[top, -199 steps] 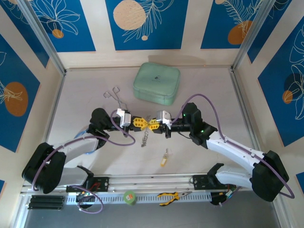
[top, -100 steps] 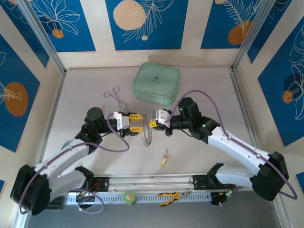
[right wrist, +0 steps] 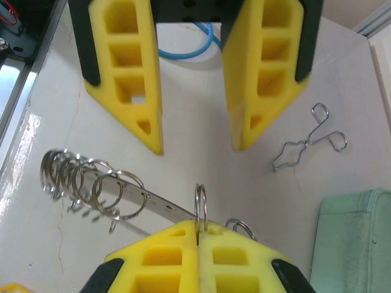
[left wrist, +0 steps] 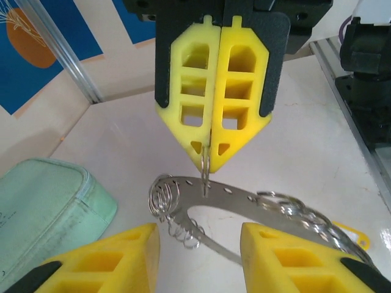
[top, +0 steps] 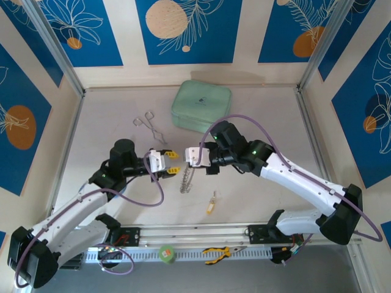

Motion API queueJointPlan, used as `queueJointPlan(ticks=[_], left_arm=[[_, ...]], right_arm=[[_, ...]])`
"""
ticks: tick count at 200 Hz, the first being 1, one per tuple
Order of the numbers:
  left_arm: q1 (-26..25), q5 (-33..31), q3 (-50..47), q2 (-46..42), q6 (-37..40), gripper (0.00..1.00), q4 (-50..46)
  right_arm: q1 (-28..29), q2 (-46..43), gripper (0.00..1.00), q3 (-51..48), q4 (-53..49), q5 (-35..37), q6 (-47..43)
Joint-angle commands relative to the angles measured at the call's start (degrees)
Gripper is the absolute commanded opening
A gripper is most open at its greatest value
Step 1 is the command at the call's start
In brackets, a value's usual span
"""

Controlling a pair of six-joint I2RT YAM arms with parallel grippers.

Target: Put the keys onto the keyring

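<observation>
From above, the left hand (top: 173,163) has drawn back from the right hand (top: 189,160) since a second ago and now stands partly open, while the right still pinches the keyring (top: 186,179) hanging from it, a yellow-headed key (top: 211,204) lying near on the tabletop (top: 122,116). The left wrist view has the pouch (left wrist: 43,207) off left and those shut fingers (left wrist: 232,79) nipping one small loop (left wrist: 204,168). The right wrist view finds forceps (right wrist: 305,143) beyond the gaping left hand.

The left arm (top: 70,210) and right arm (top: 305,183) are white with black joints, purple cables (top: 237,116) and 2 yellow cut-out fingers (right wrist: 128,73) each.
</observation>
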Motion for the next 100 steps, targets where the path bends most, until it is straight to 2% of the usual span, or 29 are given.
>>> queueJointPlan(ticks=[1, 100], left_arm=[[-0.93, -1.37, 0.88, 0.33, 1.89, 0.37, 0.60], [-1.28, -0.98, 0.51, 1.25, 1.49, 0.23, 2.34]], right_arm=[[1.55, 1.36, 0.00, 3.54, -2.58, 1.64, -1.76], [4.34, 5.08, 0.00, 8.07, -3.00, 1.50, -1.08]])
